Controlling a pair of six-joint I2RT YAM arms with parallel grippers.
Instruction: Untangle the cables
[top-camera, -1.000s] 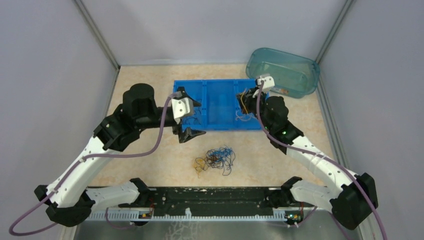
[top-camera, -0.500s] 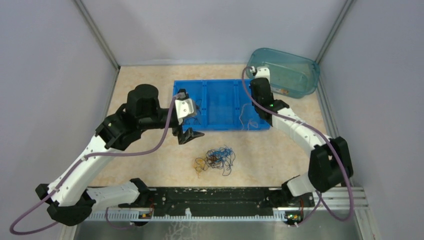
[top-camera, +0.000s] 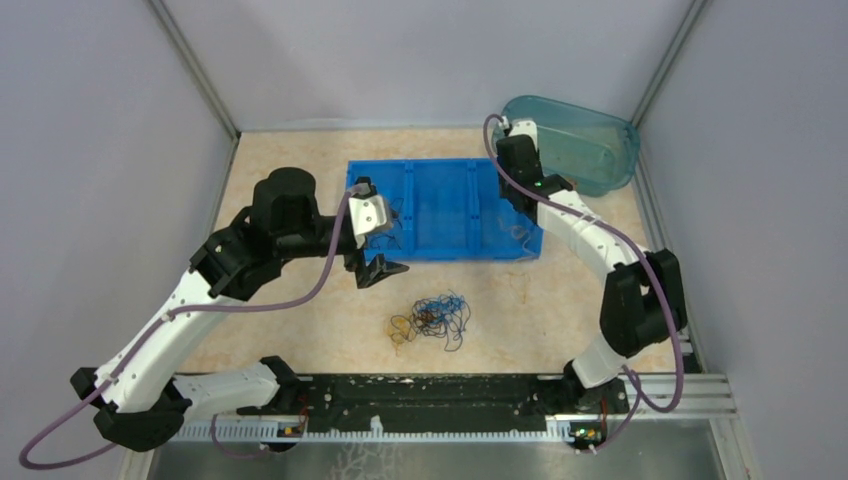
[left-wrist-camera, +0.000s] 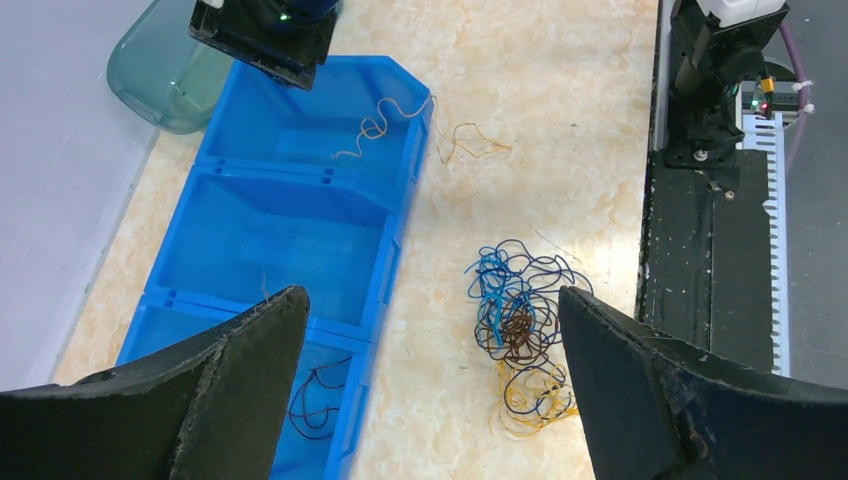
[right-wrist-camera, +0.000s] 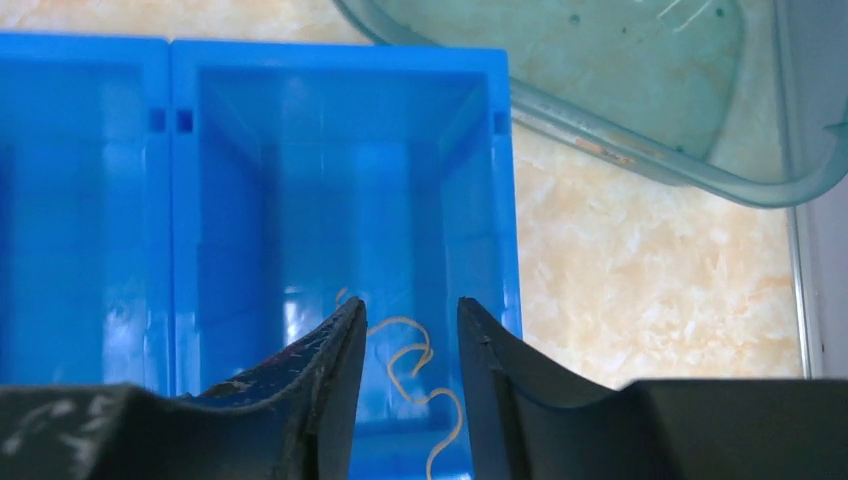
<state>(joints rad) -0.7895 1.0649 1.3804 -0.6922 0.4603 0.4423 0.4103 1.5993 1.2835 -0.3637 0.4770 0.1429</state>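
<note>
**Sorting step: one wire laid in the tray, the tangle due next.**
The right gripper (right-wrist-camera: 408, 320), jaws slightly parted and empty, hangs over one tan wire (right-wrist-camera: 415, 365) in the blue tray (left-wrist-camera: 400, 215), which has three compartments. The left gripper (left-wrist-camera: 428, 300), wide open and empty, hovers high by the tray's left compartment. One dark wire (left-wrist-camera: 310, 400) lies under its left finger. The next move likely calls for pinching one loose strand.

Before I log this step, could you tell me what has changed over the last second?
The right hand reached farther out, opened and let go of the tan cable, which now lies in the blue tray's right compartment. The open left hand and the tangle stayed put.
</note>
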